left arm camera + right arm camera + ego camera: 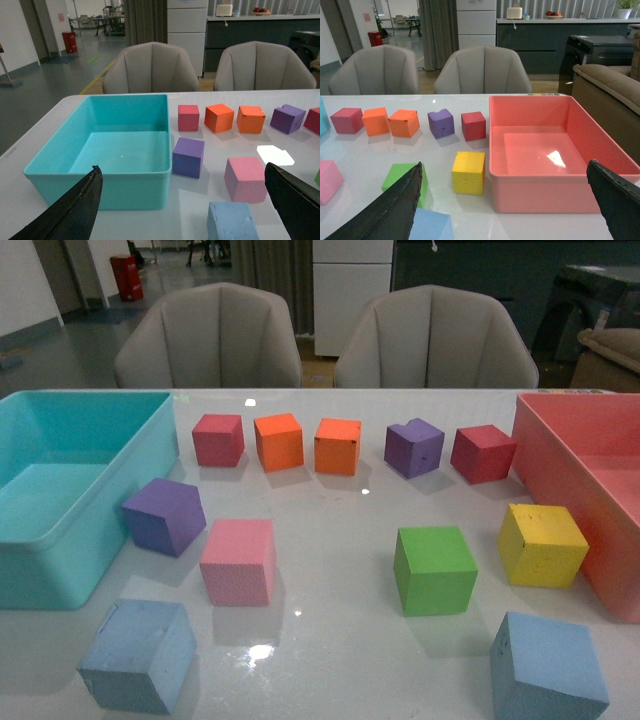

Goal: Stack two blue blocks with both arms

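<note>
**Operator:** Where are the two blue blocks?

**Technician:** You will find the left blue block [137,655] at the near left of the table [330,640], just in front of the pink cube [238,560]. The right blue block [547,668] sits at the near right, close to the green cube [434,570] and the yellow cube [541,545]. The two lie well apart, and neither rests on the other.

**Operator:** Gripper status?

**Technician:** Refer to the wrist views. The left gripper [182,167] is spread wide and holds nothing. The right gripper [505,163] is likewise spread and empty. Each has a blue block near it.

**Operator:** Progress?

**Technician:** Treat the task as not begun. No block is grasped or lifted. You have the pick-up, the stacking and the release left to do.
</note>
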`<state>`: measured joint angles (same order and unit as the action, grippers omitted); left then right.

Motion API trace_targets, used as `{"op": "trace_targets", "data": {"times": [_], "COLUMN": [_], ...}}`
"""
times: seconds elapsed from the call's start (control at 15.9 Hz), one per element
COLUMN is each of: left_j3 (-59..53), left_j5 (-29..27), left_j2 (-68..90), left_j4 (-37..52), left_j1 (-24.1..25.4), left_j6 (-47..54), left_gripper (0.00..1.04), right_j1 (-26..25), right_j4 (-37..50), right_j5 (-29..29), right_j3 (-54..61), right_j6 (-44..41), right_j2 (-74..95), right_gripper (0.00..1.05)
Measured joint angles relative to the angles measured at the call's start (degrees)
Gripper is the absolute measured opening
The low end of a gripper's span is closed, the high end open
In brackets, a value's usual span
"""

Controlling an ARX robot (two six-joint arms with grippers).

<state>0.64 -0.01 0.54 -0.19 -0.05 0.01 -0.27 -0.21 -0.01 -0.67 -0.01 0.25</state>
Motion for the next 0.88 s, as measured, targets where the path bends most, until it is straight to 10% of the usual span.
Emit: {"op": "trace_targets", "data": {"times": [0.69,0.88], "left_j3": [0.00,0.00], "left_j5": [0.00,0.00], "left_j2": [0.00,0.00], "left_j4": [0.00,0.00], "left_j1": [0.00,0.00], "left_j6": [0.02,0.02], "left_gripper": [0.98,0.98], "right_j1": [-0.22,2.12], "right_j4": [-0.68,18.86], "right_j5": [0.42,1.25], "right_j3": [-1.18,-15.74], "right_j6": [-2.14,-4.72], "right_j2": [4.63,36.15], "right_gripper": [0.98,0.98]}}
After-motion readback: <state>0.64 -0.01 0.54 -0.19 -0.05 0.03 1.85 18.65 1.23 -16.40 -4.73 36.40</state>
